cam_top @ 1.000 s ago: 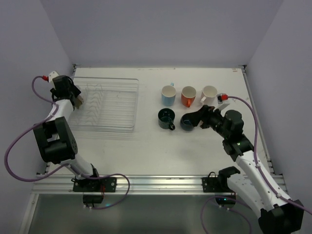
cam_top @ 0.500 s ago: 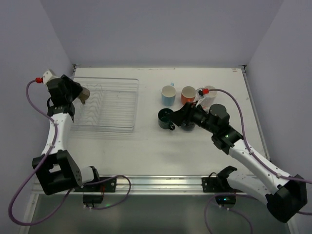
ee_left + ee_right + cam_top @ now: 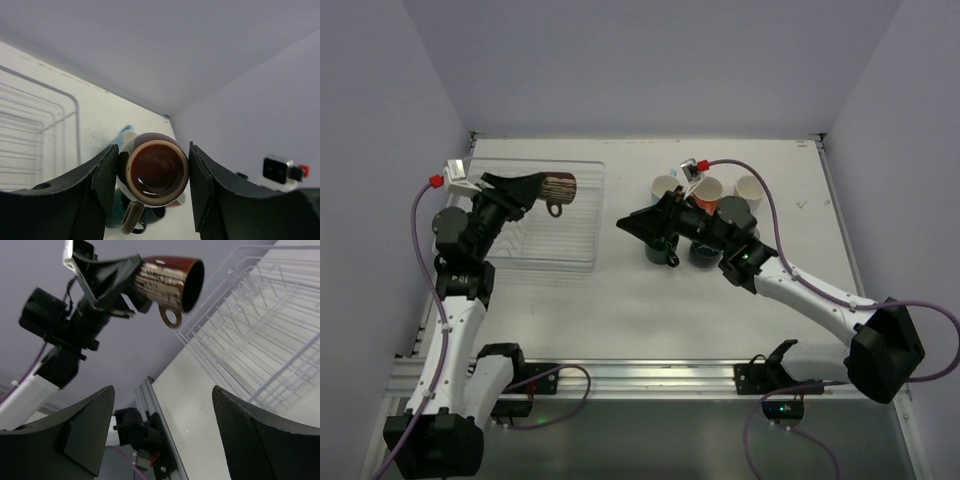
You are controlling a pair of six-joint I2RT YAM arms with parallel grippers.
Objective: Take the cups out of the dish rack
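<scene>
My left gripper (image 3: 544,186) is shut on a small dark brown cup (image 3: 562,188), held on its side in the air over the right part of the see-through dish rack (image 3: 520,262). In the left wrist view the cup (image 3: 157,169) sits between both fingers (image 3: 105,180). My right gripper (image 3: 630,225) is open and empty between the rack and the cups. Light blue (image 3: 664,186), orange (image 3: 708,190) and white (image 3: 751,188) cups stand on the table, with a dark teal one (image 3: 659,248) and a navy one (image 3: 702,254) in front. No pink cup or clear glass shows.
The right wrist view shows the brown cup (image 3: 167,282) in the left gripper (image 3: 112,275) above the rack's wires (image 3: 260,330), with the table's front rail (image 3: 150,405) below. Walls close in the table at the back and on both sides.
The left arm has swung from the rack's left edge to over its right part, carrying the brown cup. The right arm has reached left past the cups toward the rack.
</scene>
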